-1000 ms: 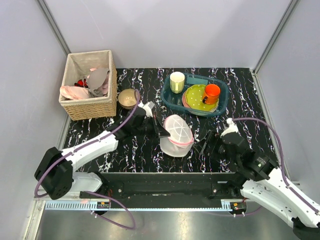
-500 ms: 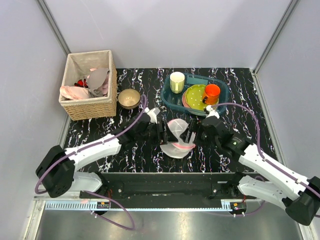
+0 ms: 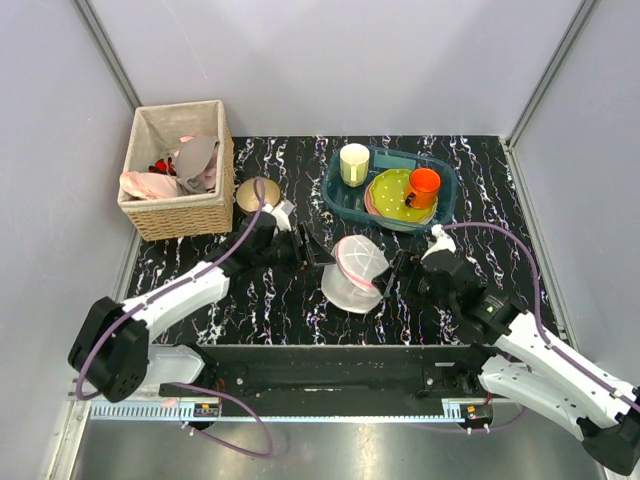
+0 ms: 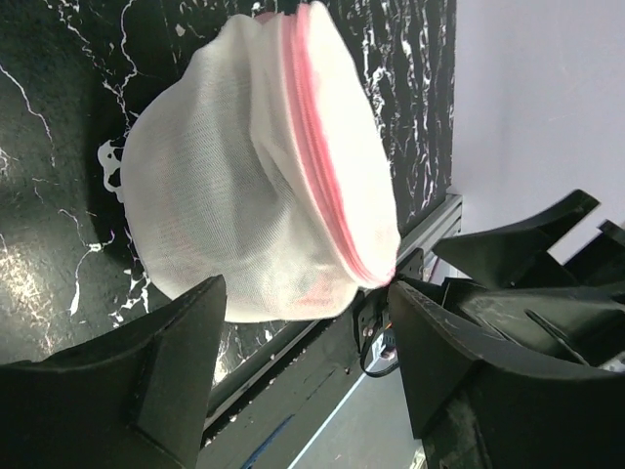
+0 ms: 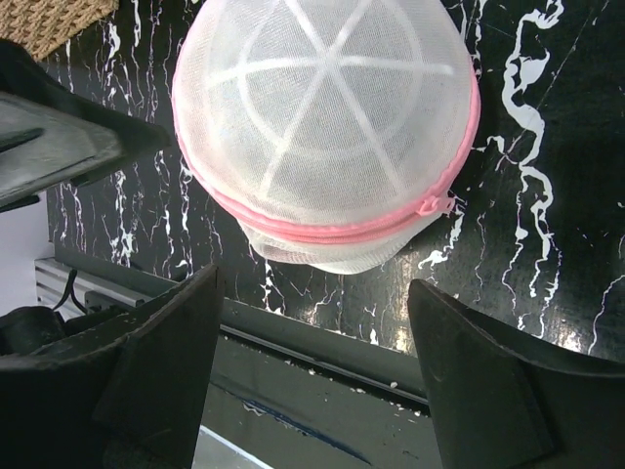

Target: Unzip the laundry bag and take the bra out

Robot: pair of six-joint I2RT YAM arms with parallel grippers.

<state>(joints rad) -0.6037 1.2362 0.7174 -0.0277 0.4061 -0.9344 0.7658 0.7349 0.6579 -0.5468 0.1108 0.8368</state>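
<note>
The laundry bag (image 3: 352, 272), a white mesh dome with pink zipper trim, lies near the table's front edge, its pink zipper pull (image 5: 437, 203) at its side. No dark red shows through its mesh (image 5: 322, 107). My left gripper (image 3: 316, 258) stands open just left of it, and the bag's lower rim (image 4: 293, 283) reaches between the tips without being pinched. Right of the bag, my right gripper (image 3: 396, 276) is open with its fingers a little short of the bag. A small red and black item lies in the wicker basket.
The wicker basket (image 3: 185, 215) with pale cloths stands at the back left, with a brass bowl (image 3: 257, 193) beside it. A blue tray (image 3: 342, 203) at the back holds a pale cup (image 3: 354, 163), green plates (image 3: 390, 196) and an orange mug (image 3: 423, 186). The table's front rail runs just below the bag.
My left gripper was shut at the bag's left side, then opened and drew back slightly left. The right arm swung in toward the bag, then eased back a little. The bag settled lower.
</note>
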